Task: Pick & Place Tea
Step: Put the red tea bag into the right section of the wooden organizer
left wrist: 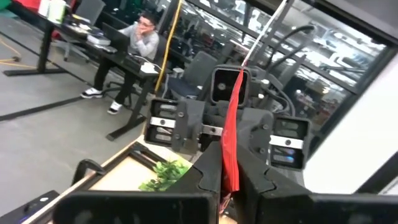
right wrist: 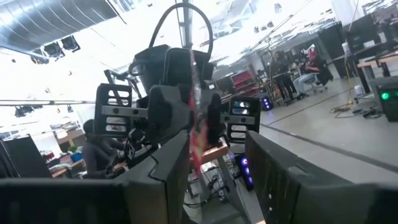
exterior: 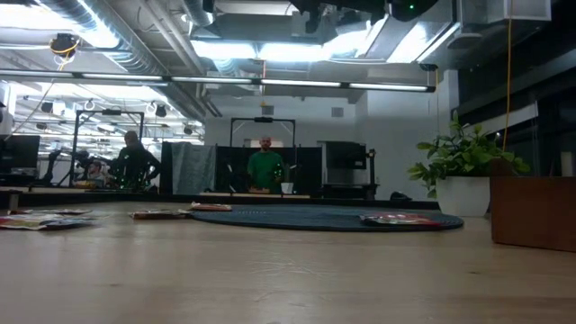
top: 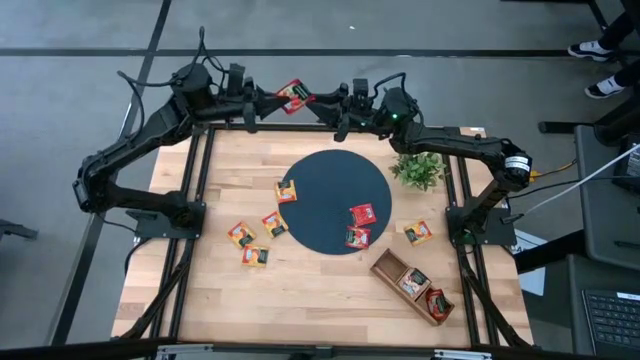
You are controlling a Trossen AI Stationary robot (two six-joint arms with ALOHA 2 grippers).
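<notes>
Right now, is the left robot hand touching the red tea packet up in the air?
Touching. In the left wrist view, the left gripper has its fingers shut on the red tea packet, seen edge-on. The high view shows the packet between both grippers, with the right gripper open.

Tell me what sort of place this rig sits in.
Probably an open robotics lab or workshop: bare ceiling ducts with strip lights, people at workstations beyond the wooden table, and a second framed rig behind.

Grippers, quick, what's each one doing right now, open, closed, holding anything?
Left gripper: closed on a red tea packet, held up past the table's far edge.
Right gripper: open, its fingers either side of that same packet, not gripping it.
</notes>
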